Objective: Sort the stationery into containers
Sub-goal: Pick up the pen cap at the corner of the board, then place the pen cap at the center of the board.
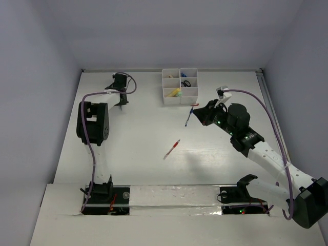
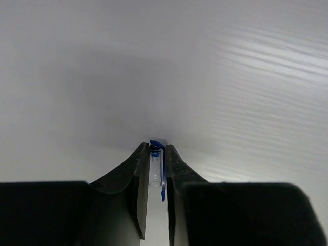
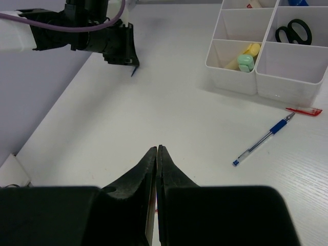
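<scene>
Clearance mattered: the left tool (image 2: 156,148), clamped on a blue-clipped pen (image 2: 155,171) cap, likely needed to lift it over the tray (image 1: 188,101) wall; the right tool (image 3: 157,148) hung pressed together, empty.

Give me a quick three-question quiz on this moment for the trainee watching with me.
1. True or false: the left gripper is shut on a blue-clipped pen cap.
2. The loose blue pen lies: A inside a compartment of the tray; B on the table outside the tray; C propped upright against the tray wall.
3. What colour is the marker that shares a compartment with the yellow marker?

Key: 1 true; 2 B; 3 pale green, the pale-green marker.
</scene>
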